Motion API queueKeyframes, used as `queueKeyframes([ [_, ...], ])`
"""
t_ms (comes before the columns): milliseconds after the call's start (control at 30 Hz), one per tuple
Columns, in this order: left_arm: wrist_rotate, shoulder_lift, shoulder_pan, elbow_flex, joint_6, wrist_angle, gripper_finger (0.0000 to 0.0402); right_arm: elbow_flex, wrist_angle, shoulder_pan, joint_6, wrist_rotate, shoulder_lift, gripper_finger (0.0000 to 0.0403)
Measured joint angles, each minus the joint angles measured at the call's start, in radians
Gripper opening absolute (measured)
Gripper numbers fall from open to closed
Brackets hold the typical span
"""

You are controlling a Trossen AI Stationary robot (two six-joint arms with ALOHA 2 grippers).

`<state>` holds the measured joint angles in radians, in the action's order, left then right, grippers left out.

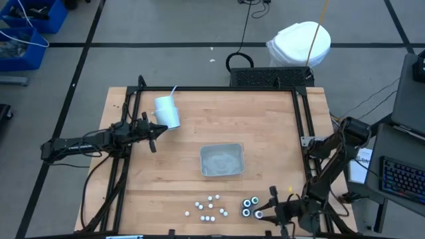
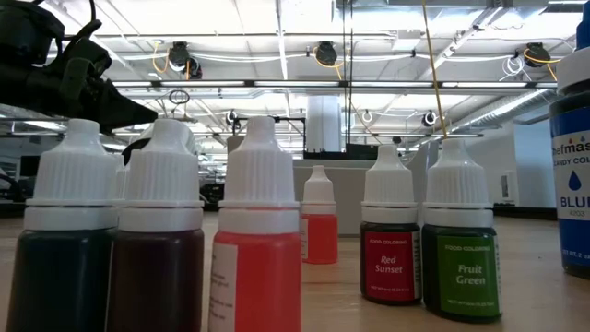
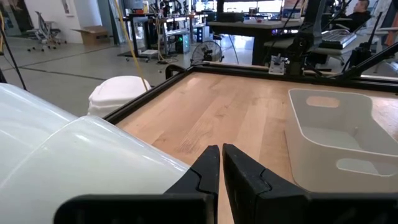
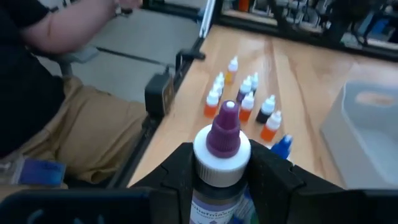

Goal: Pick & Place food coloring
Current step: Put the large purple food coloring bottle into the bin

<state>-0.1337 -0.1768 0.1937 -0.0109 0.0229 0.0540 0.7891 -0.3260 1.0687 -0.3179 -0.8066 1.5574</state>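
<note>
The food coloring stands near the table's front edge. Several tiny white-capped bottles (image 1: 207,209) form a cluster, seen close up in the low view (image 2: 258,231). Beside them are larger dark round bottles (image 1: 248,204). My right gripper (image 1: 260,214) is shut on one of the larger bottles (image 4: 222,146), which has a purple tip and a white collar. My left gripper (image 3: 221,168) waits at the table's left. It is shut and empty, next to a white cup (image 1: 167,111) that lies on its side. My right gripper pinches the larger bottle between its two fingers (image 4: 177,171), one on each side of the body just under the white collar (image 4: 219,185). The fingers come almost level from the table's right side. The bottle stands upright; the gripper hides its foot.
A grey rectangular bin (image 1: 221,160) sits mid-table, beyond the bottles. A blue-labelled bottle (image 2: 572,184) stands at the cluster's right. A black frame rail (image 1: 302,113) edges the table. A seated person (image 4: 56,118) is close beyond the near edge.
</note>
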Motion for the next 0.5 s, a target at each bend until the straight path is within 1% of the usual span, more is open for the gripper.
queueKeyframes([
  [133, 0.0, 0.0, 0.0, 0.0, 0.0, 0.0, 0.0026, 0.0, 0.019, 0.0, 0.037, -0.001, -0.081, 0.0109],
  [200, 0.0, 0.0, 0.0, 0.0, 0.0, 0.0, 0.0026, 0.0, 0.02, -0.001, 0.092, -0.006, -0.13, 0.011],
  [367, 0.0, 0.0, 0.0, 0.0, 0.0, 0.0, 0.0026, 0.0, -0.019, -0.011, 0.278, -0.102, -0.263, 0.0111],
  [500, 0.0, 0.0, 0.0, 0.0, 0.001, 0.001, 0.0026, 0.0, -0.032, -0.047, 0.403, -0.168, -0.371, 0.0109],
])
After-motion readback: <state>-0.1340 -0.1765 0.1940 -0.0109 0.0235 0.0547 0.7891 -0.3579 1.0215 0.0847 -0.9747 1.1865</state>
